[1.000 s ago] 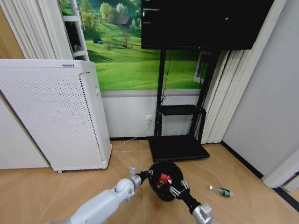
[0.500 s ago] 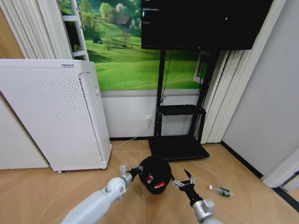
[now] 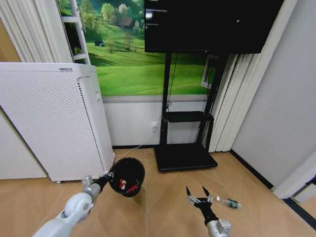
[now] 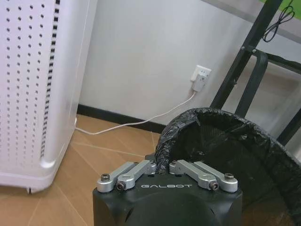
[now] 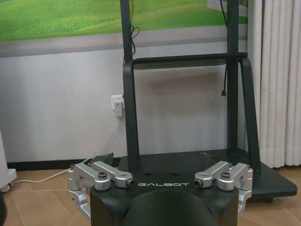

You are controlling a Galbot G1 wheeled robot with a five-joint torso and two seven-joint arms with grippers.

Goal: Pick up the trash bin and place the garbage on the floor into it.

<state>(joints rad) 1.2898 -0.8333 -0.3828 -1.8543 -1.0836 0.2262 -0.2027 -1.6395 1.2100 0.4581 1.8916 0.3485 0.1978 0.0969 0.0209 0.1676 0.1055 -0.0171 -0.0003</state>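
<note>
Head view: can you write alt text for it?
The left gripper holds the black trash bin by its rim, red litter inside. The right gripper, open, hangs over the wood floor near a clear bottle.

A large white perforated appliance (image 3: 52, 121) stands at the left of the frame on castors; behind it, pale pleated curtains (image 3: 29, 29) hang in the upper left corner; a green meadow mural (image 3: 131, 59) fills the upper centre wall above a white lower wall with a power socket (image 3: 156, 126) and white cable; a dark screen (image 3: 212, 24) on a black stand (image 3: 185, 155) sits centre right; grey wall at right; tan chevron parquet floor (image 3: 158, 197) below.
</note>
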